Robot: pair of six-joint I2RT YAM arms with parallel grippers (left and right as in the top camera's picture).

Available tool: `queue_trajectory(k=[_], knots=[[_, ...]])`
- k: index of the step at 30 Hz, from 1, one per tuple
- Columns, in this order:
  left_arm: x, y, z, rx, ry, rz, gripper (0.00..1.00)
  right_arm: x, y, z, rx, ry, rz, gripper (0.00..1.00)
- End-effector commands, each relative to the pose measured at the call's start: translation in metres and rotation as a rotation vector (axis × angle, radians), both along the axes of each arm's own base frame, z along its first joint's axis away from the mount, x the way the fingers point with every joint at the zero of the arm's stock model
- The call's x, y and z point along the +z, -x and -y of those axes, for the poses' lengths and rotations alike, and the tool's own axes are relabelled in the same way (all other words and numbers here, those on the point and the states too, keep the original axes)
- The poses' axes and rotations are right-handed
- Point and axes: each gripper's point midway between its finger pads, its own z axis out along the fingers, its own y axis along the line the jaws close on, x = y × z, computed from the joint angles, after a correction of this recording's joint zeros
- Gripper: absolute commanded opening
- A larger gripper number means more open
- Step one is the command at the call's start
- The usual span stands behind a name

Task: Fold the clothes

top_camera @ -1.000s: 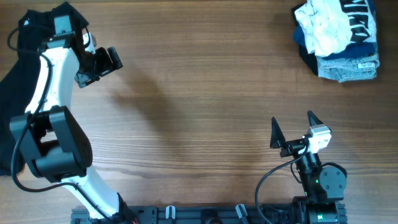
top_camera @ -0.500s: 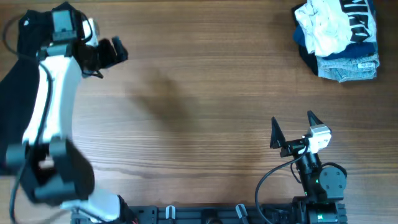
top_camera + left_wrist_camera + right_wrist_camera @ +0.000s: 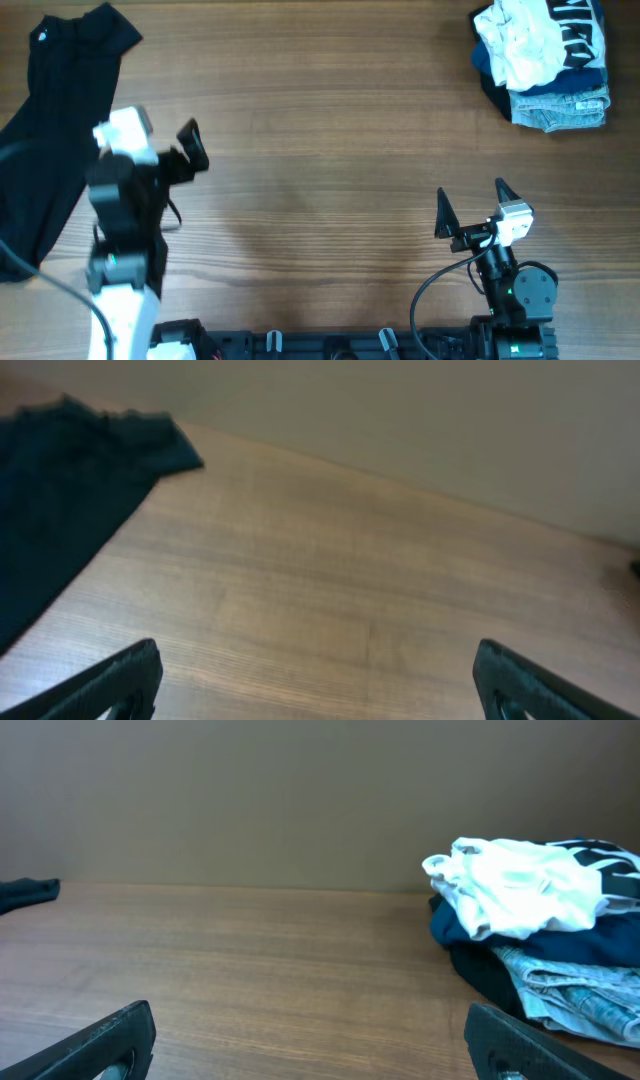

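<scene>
The T-shirt (image 3: 522,45) lay crumpled on top of a folded pile (image 3: 560,100) at the far right corner of the table (image 3: 330,120), with neither arm touching it. The right gripper (image 3: 472,207) stood near the front edge, well apart from it, fingers spread and empty. The left gripper (image 3: 315,685) hung over bare wood, fingers spread wide, holding nothing. A black garment (image 3: 45,140) lay along the left edge.
</scene>
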Motion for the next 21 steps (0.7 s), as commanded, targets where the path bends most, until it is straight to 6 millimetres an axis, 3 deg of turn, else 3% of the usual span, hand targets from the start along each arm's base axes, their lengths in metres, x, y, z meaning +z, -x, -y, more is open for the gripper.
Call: queue_trajectory(k=[1,4,8,21], knots=[[-0.020,0.027,-0.001,0.013,-0.017,0.099,1.00,0.003,0.000,0.002,-0.013,0.010,0.015,1.00],[-0.036,0.046,0.001,0.013,-0.022,0.152,1.00,0.003,0.000,0.002,-0.013,0.011,0.015,1.00],[-0.040,0.061,0.001,0.017,-0.029,0.212,1.00,0.003,0.000,0.002,-0.013,0.010,0.015,1.00],[-0.057,0.078,0.002,0.022,-0.037,0.296,1.00,0.003,0.000,0.002,-0.013,0.010,0.015,1.00]])
